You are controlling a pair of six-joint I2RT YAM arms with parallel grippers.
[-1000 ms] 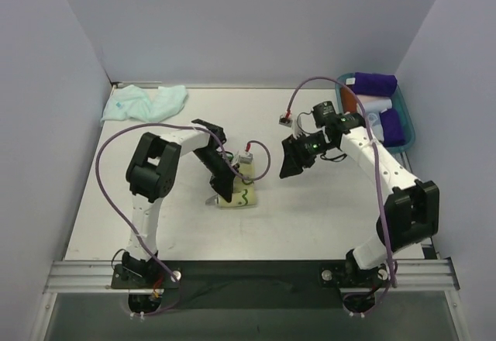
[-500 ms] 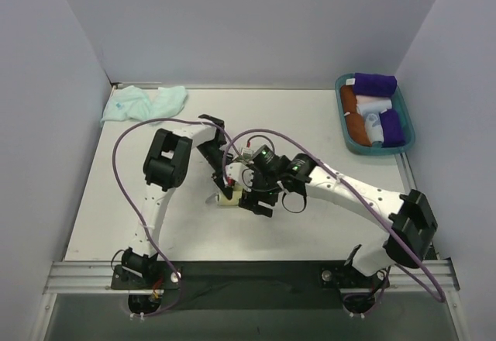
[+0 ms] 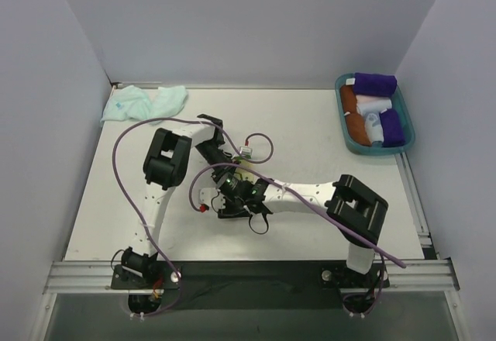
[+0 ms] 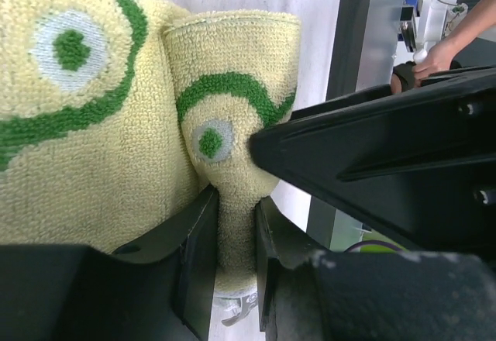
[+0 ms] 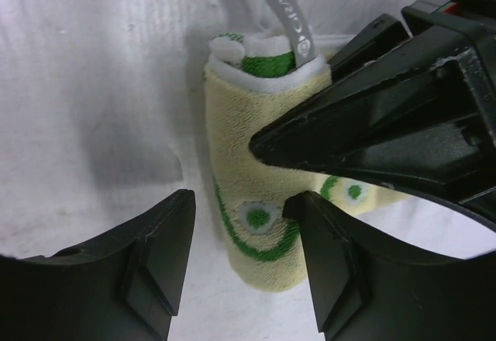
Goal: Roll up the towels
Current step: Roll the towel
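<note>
The rolled yellow towel [image 5: 256, 124] lies mid-table; the left gripper [image 4: 232, 236] is clenched on one end of it, fingers [image 4: 198, 256] squeezing the pile; the right gripper [image 5: 240, 209] stands spread, the roll in its gap; the mint-aqua towel [image 3: 143, 102] lies crumpled in the far left corner.

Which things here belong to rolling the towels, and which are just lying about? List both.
Job:
yellow towel, clamped in the left fingers
right fingers, open around it
mint towel, crumpled at far left

Lying about:
bin at far right
purple rolls, orange roll and white roll inside it
</note>
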